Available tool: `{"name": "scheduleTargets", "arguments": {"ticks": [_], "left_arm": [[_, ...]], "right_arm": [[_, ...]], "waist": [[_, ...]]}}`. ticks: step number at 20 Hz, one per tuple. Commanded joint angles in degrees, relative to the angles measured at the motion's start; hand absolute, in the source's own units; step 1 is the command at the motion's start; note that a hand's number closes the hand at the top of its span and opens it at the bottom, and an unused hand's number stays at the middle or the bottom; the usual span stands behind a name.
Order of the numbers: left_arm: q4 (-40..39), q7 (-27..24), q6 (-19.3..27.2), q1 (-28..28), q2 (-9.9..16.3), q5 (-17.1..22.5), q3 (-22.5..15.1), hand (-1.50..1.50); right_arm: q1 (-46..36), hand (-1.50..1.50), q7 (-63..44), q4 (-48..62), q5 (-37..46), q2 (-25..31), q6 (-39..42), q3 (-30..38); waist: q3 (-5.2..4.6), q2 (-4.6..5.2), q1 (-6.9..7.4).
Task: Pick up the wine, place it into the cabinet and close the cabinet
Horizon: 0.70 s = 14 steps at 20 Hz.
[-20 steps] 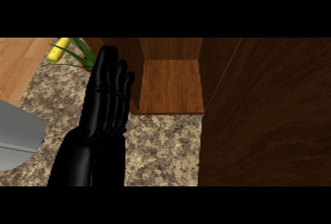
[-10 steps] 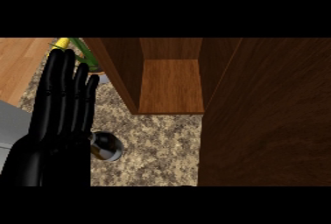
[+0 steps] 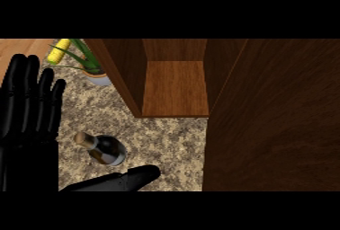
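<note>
Left hand (image 3: 26, 121), fingers straight and empty, beside wine bottle (image 3: 103, 149); right hand unseen.

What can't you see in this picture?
- Right hand: shows nowhere in the head view.
- Left hand: its wrist and forearm are cut off by the lower left edge.
- Wine: seen from above, so its label and base are hidden.
- Cabinet: its back runs past the top edge; the door hides everything at the right.
- Plant: the cabinet's wall covers part of its pot.
- Corn: cut off by the top edge.
</note>
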<state>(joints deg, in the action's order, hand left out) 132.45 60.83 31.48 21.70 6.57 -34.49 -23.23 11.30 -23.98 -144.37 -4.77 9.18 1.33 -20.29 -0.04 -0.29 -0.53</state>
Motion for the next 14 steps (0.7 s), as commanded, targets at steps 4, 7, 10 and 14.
{"name": "scheduleTargets", "arguments": {"ticks": [4, 7, 10, 14], "left_arm": [[7.48, 0.24, -2.93, -8.15, 3.54, 6.87, 4.72, -1.5], [5.69, -1.95, -2.08, -9.4, 2.82, 7.63, 5.01, -1.5], [4.43, -5.8, -2.49, -11.47, 3.82, 11.17, 6.34, -1.5], [4.55, -10.99, -1.87, -17.12, 3.61, 16.28, 8.1, -1.5]], "right_arm": [[-0.2, -1.5, -8.14, -13.65, -0.72, 0.6, -2.45, -0.63], [-1.93, -1.5, -9.09, -13.18, -2.42, 0.18, -3.12, 0.13], [-2.27, -1.5, -9.21, -13.87, -1.96, 0.92, -2.65, -0.16], [-1.44, -1.5, -9.14, -13.55, -2.33, 1.79, -2.26, -0.07]], "waist": [[-0.09, -0.04, 0.3], [-0.05, 0.04, 0.22], [-0.08, 0.06, 0.09], [-0.07, 0.09, 0.19]]}}
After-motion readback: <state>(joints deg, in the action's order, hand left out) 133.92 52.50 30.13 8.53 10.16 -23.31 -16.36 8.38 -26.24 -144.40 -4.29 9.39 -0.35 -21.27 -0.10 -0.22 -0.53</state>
